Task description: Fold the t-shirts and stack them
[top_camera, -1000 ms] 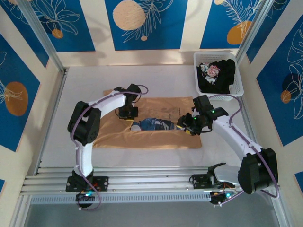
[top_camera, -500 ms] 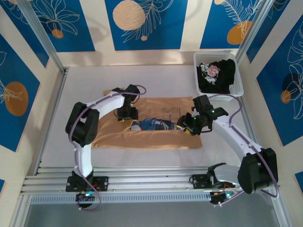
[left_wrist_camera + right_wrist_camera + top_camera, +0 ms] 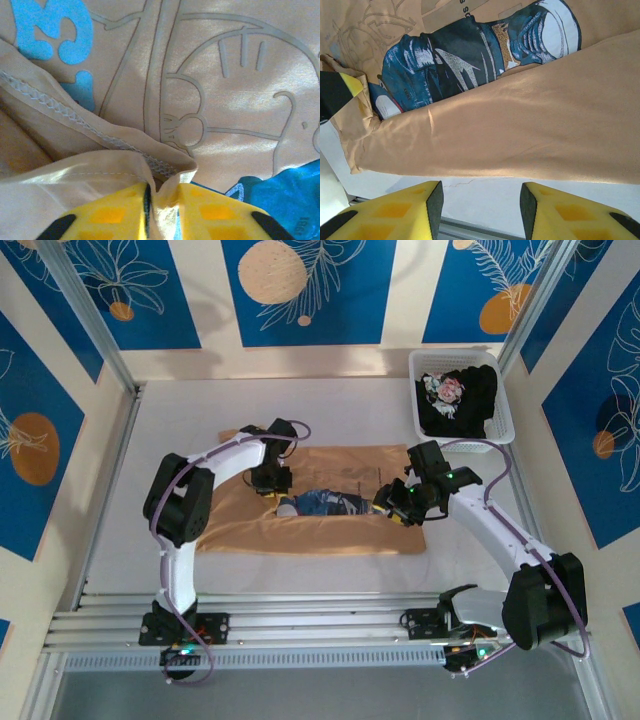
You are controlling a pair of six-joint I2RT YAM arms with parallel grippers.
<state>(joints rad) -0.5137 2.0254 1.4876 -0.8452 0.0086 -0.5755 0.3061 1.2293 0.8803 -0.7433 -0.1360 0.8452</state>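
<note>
The tan-orange t-shirt (image 3: 330, 530) lies spread across the middle of the table, its near part folded over so the blue and white figure print (image 3: 325, 503) shows in a strip. My left gripper (image 3: 272, 485) is at the print's left end, shut on a bunched hem of the tan tee (image 3: 125, 145), with cloth pinched between the yellow fingers (image 3: 110, 215). My right gripper (image 3: 395, 508) is at the tee's right side, open, with bare table between its fingers (image 3: 427, 202) and the folded tan edge (image 3: 545, 110) just beyond. The black t-shirt (image 3: 465, 400) with its pink-white print sits in the basket.
The white mesh basket (image 3: 505, 425) stands at the back right corner. Aluminium rails (image 3: 320, 625) run along the near edge, and metal frame posts (image 3: 90, 320) rise at the back corners. White table (image 3: 330, 410) stretches behind the tan tee.
My left gripper wobbled slightly left and back while holding the hem. The right arm and the tee's outline look the same.
</note>
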